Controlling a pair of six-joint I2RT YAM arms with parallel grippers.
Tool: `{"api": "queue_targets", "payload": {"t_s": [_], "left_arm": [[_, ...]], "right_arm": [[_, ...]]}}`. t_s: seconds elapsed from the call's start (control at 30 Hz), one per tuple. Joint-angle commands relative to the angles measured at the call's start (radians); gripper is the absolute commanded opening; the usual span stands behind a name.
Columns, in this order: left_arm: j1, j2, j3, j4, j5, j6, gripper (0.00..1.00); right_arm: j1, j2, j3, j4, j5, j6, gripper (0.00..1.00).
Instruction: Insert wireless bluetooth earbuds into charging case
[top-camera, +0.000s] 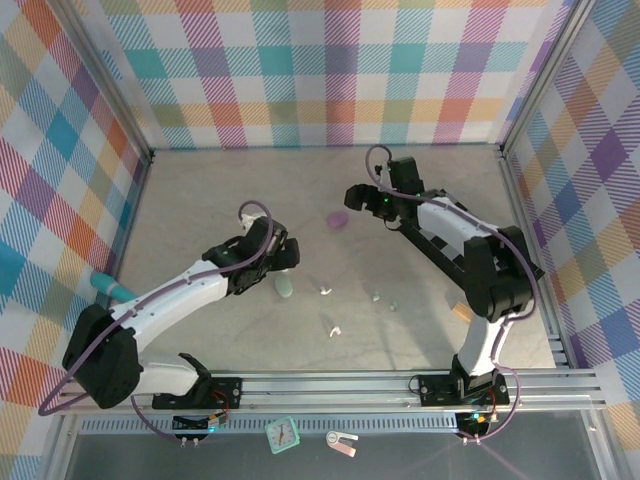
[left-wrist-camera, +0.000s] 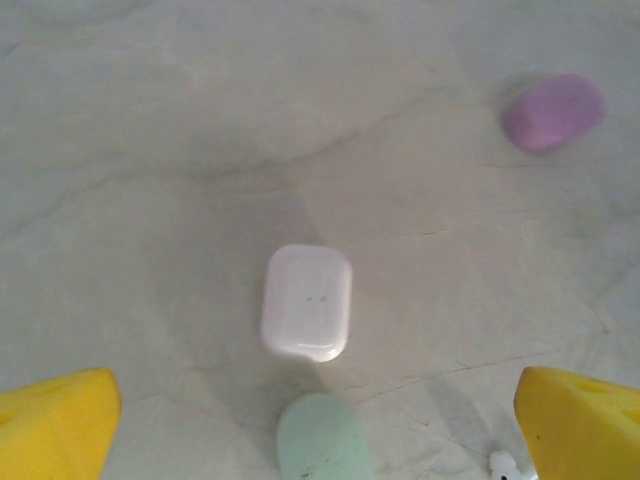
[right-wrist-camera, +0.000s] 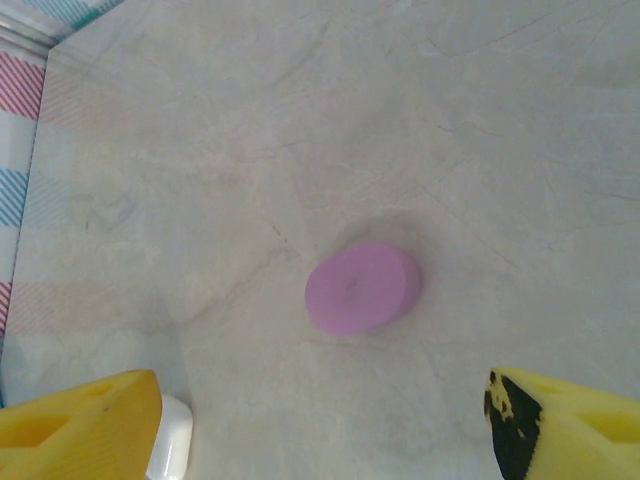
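My left gripper (left-wrist-camera: 316, 405) hangs open above the table, its yellow fingers (left-wrist-camera: 56, 424) wide apart. A white charging case (left-wrist-camera: 306, 302) lies closed just ahead of it, and a mint green case (left-wrist-camera: 322, 440) lies between the fingers below. A white earbud (left-wrist-camera: 505, 465) peeks in by the right finger. My right gripper (right-wrist-camera: 320, 425) is open too, above and short of a closed pale purple case (right-wrist-camera: 361, 286). In the top view, the purple case (top-camera: 338, 220) sits beside the right gripper (top-camera: 362, 203). White earbuds (top-camera: 325, 290) and mint earbuds (top-camera: 378, 296) lie loose mid-table.
A small tan object (top-camera: 460, 312) lies near the right arm's base. A teal thing (top-camera: 110, 288) rests at the left wall. Checked walls close in the table on three sides. A small clock (top-camera: 283, 435) sits below the front rail.
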Motion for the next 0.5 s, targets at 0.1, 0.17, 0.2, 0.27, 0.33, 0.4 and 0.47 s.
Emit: {"api": "queue_targets", "payload": {"t_s": [0.1,0.17,0.2,0.27,0.33,0.4,0.47], "left_arm": [[-0.054,0.090,0.082,-0.258,-0.048,-0.269,1.00],[-0.071,0.132,0.114,-0.296,-0.052,-0.318,0.99],[-0.084,0.157,0.135,-0.317,-0.056,-0.334,0.99],[-0.102,0.206,0.174,-0.355,-0.069,-0.362,0.98],[-0.112,0.262,0.208,-0.380,-0.057,-0.374,0.96],[-0.117,0.296,0.219,-0.372,-0.047,-0.369,0.93],[-0.120,0.318,0.218,-0.351,-0.032,-0.366,0.91]], "right_arm": [[0.000,-0.085,-0.115,-0.025,0.024,-0.052,0.84],[0.000,-0.100,-0.133,-0.022,0.021,-0.053,0.84],[0.000,-0.108,-0.142,-0.023,0.019,-0.053,0.84],[0.000,-0.118,-0.154,-0.018,0.017,-0.053,0.84],[0.000,-0.128,-0.163,-0.016,0.017,-0.054,0.84],[0.000,-0.136,-0.169,-0.013,0.016,-0.053,0.85],[0.000,-0.144,-0.175,-0.011,0.016,-0.052,0.85]]}}
